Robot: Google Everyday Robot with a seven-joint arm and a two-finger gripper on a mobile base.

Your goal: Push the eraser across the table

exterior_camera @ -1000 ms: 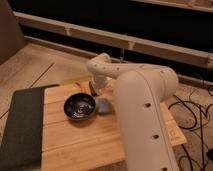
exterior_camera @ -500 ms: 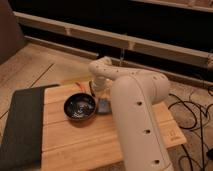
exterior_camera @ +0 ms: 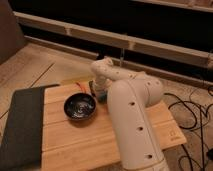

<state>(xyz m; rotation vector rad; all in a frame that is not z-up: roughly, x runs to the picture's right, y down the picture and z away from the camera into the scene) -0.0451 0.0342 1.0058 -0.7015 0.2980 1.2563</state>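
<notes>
— Where is the eraser?

— I can't pick it out with any certainty; there is a small bluish shape (exterior_camera: 101, 96) just right of the black bowl (exterior_camera: 79, 107), tucked under the arm's far end, and whether that is the eraser or part of the tool I cannot tell.

— And the gripper?

— The gripper (exterior_camera: 98, 91) sits low over the table (exterior_camera: 95, 145), at the far middle of the wooden top, just beside the bowl's right rim; the white wrist above covers it, so whether it is spread or pressed together I cannot tell.

— What does the arm look like?

— The white arm (exterior_camera: 132, 115) rises from the lower right, thick and rounded, crosses the planks and bends down at the far edge.

— The rest of the top?

— The bowl stands left of centre on the planks; a dark grey mat (exterior_camera: 20, 125) covers the table's left side, apart from the bowl.

— Around the table?

— Black cables (exterior_camera: 192, 112) lie on the floor to the right; a dark wall with pale ledges (exterior_camera: 125, 40) runs behind.
</notes>
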